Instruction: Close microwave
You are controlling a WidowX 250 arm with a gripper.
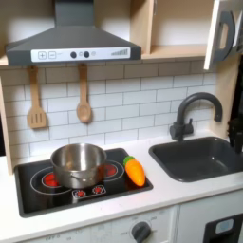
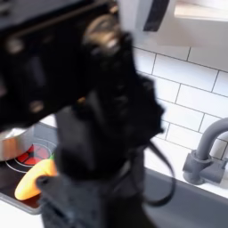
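We see the microwave [image 1: 224, 33] door swung open in the first exterior view. The arm [image 2: 89, 116] looms blurred in the second exterior view. We cannot tell the pincer's opening or position.

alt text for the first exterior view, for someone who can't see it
A toy kitchen: the microwave door stands swung open at the upper right, beside an empty light-wood cabinet. Below, a steel pot sits on the stove next to a toy carrot, with a dark sink and faucet at right.
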